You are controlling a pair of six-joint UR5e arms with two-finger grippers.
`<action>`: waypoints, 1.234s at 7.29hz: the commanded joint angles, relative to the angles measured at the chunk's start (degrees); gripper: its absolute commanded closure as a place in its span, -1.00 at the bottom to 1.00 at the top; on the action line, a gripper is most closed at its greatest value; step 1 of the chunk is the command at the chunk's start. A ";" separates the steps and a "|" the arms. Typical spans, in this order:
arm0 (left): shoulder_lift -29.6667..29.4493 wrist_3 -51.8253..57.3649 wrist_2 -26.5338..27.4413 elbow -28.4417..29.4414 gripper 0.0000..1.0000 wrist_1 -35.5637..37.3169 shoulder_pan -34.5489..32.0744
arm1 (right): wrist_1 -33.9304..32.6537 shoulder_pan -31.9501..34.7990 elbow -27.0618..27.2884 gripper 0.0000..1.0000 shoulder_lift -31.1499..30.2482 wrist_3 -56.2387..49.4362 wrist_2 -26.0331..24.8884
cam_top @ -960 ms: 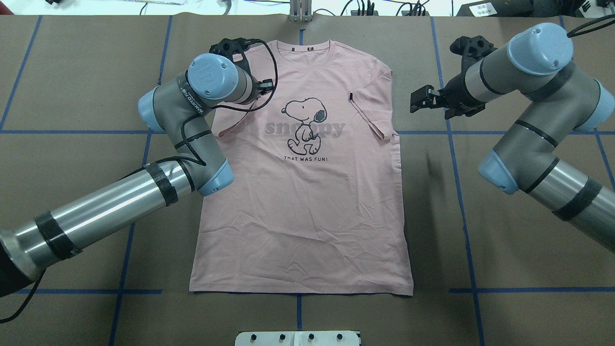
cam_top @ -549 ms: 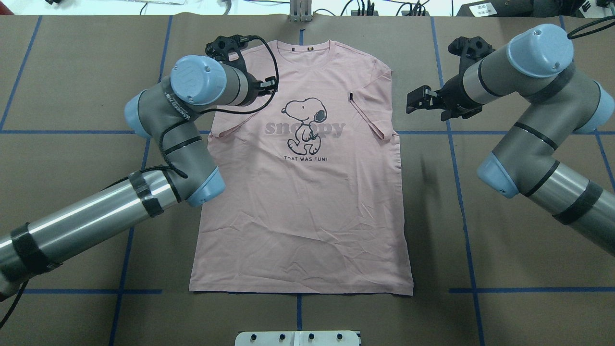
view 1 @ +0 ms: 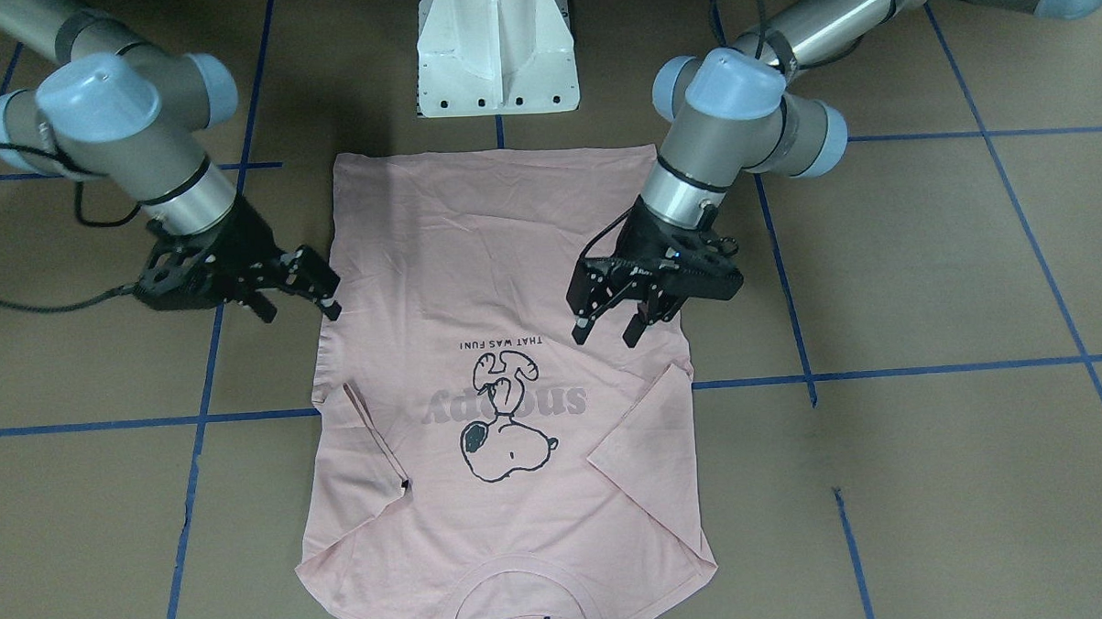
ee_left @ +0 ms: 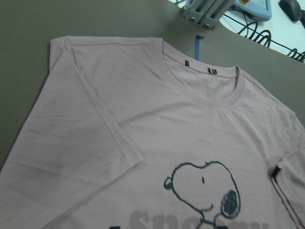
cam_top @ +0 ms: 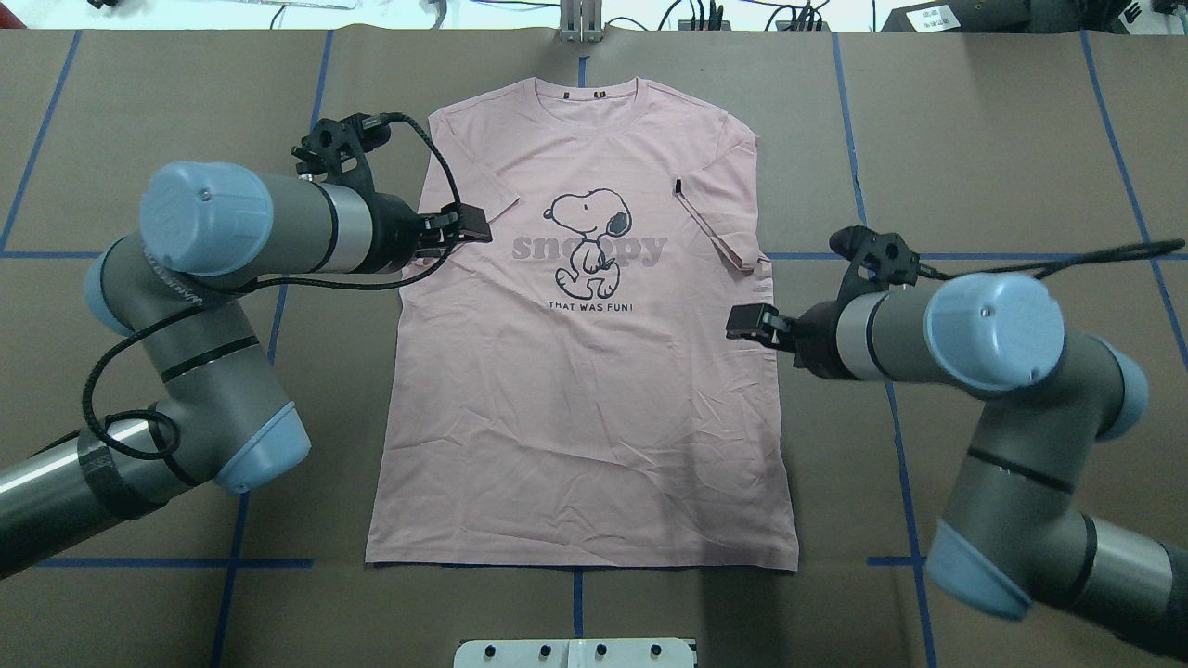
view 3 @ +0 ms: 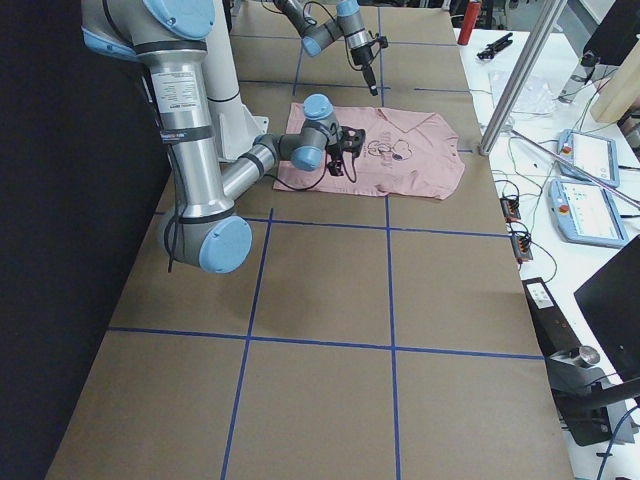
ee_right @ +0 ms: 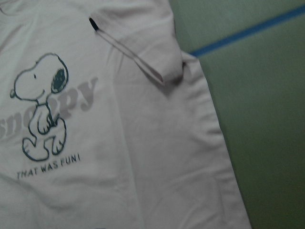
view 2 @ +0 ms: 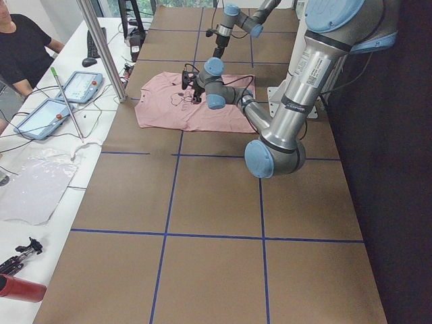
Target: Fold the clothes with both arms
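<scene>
The pale pink T-shirt [cam_top: 585, 417] lies flat, print up, collar at the far edge and both sleeves folded inward; it also shows in the front view [view 1: 475, 248] and both wrist views [ee_left: 190, 133] [ee_right: 143, 143]. My left gripper [cam_top: 471, 225] [view 1: 607, 330] is open and empty, above the shirt's left side by the folded sleeve's hem. My right gripper [cam_top: 748, 320] [view 1: 299, 300] is open and empty, at the shirt's right edge just below the folded right sleeve. The small black tag [cam_top: 678, 186] shows on that sleeve.
The brown table cover carries blue tape lines [cam_top: 974, 256]. The white pedestal base [view 1: 496, 55] stands at the near edge by the shirt's hem. A metal post [cam_top: 580, 19] is beyond the collar. Tablets [view 2: 81, 86] and a person [view 2: 20, 47] are past the far edge.
Both grippers moved toward the robot. The left went from the shirt's shoulder to beside the folded left sleeve. The right went from beside the right sleeve to the side edge below it.
</scene>
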 commanded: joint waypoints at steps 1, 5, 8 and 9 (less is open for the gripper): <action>3.59 -4.04 -4.98 -2.53 -0.50 0.24 0.05 | -0.56 -13.37 6.24 -0.56 -7.42 12.25 -14.25; 4.74 -4.25 -4.98 -2.80 -0.59 0.24 0.23 | -11.62 -24.75 8.45 -0.64 -7.89 23.90 -23.01; 4.74 -4.25 -4.98 -2.71 -0.60 0.24 0.23 | -14.00 -25.20 8.28 -0.63 -7.45 28.12 -22.58; 4.65 -4.25 -4.89 -2.62 -0.61 0.24 0.23 | -14.10 -25.20 8.10 -0.62 -7.45 29.00 -22.49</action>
